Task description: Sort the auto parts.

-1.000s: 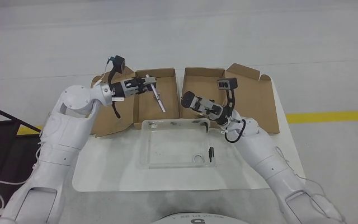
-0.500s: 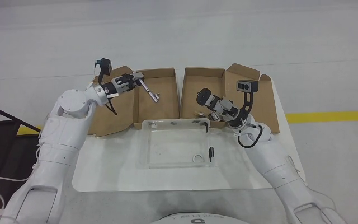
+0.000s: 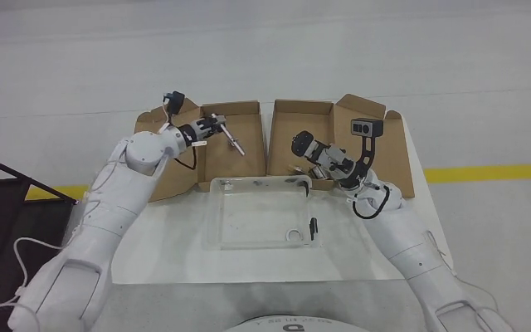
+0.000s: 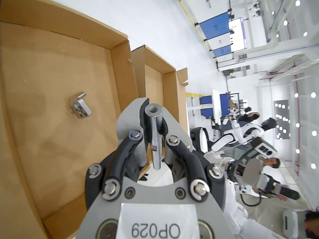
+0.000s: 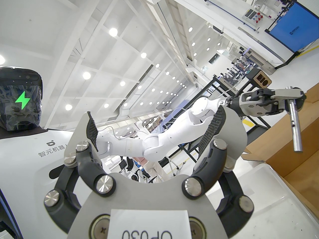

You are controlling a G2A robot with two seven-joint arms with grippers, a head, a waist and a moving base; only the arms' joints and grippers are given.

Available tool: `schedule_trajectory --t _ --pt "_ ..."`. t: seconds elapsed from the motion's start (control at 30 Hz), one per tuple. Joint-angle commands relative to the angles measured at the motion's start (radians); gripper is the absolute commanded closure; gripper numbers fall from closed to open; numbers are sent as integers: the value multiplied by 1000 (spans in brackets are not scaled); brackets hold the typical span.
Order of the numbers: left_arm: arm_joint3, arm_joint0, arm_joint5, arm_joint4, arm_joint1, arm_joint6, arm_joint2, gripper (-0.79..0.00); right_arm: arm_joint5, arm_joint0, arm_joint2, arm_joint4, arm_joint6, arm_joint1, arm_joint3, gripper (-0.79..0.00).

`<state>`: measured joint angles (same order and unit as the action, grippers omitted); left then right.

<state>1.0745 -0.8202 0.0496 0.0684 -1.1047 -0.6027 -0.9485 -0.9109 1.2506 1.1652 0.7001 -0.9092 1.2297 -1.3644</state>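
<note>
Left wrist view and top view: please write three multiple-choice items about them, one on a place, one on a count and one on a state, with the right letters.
1. Where does the small metal block lie?
A. in the cardboard box below the left gripper
B. in the other cardboard box
C. held in the left gripper

2. How many cardboard boxes stand on the table?
A. one
B. two
C. four

3. What is the state of the left gripper?
A. open and empty
B. shut on a metal rod
C. shut on the small metal block

Answers: 1 A, the block lies on that box's floor in the left wrist view; 2 B, the top view shows two open boxes side by side; 3 B, its fingers press the rod from both sides.
</note>
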Motion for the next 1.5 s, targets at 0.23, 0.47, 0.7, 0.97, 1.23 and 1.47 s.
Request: schedule_trajectory --t 0.23,0.47,0.7,0.97,1.23,1.47 --pt "-172 110 -13 -81 -78 11 158 0 0 0 0 0 0 0 0 -785" --pt "-291 178 -28 -88 -128 -8 213 0 0 0 0 0 0 0 0 -785" --pt "-371 216 -24 -101 -166 -5 242 -40 0 0 0 0 0 0 0 -785" --pt "-431 231 -7 -113 -191 1 248 -785 0 0 0 0 0 0 0 -785" --pt "-413 204 93 -80 -181 18 191 -785 0 0 0 0 0 0 0 -785" --pt "-251 70 266 -72 -91 -12 28 -785 0 0 0 0 0 0 0 -785"
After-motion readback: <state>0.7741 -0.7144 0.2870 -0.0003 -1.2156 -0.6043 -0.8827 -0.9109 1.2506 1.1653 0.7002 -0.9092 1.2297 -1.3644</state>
